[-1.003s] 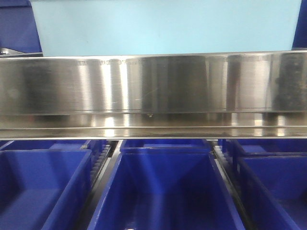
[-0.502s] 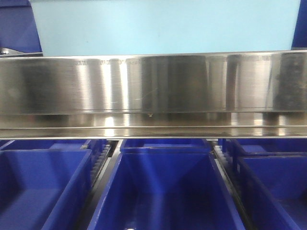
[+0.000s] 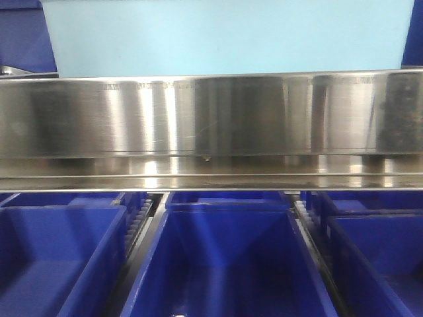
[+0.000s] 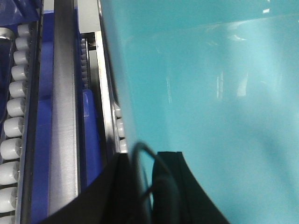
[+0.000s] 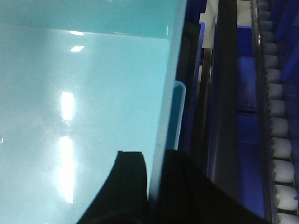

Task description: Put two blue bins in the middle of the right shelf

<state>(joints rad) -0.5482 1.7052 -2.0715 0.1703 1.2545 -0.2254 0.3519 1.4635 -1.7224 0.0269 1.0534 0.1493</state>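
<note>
Front-facing view puts the pale blue bin (image 3: 225,36) just above and behind the shelf's steel rail (image 3: 211,115), over the dark blue tubs (image 3: 228,257). It sits between your arms: the left end effector (image 4: 142,161) pinches its left wall and the right end effector (image 5: 153,161) its right wall. Neither arm is nearer, and the walls run near to far.

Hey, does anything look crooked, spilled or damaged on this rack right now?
Nothing stands out. The pale blue bin looks level above the steel rail, the dark blue tubs below sit straight in their lanes, and no spill or damage shows.
</note>
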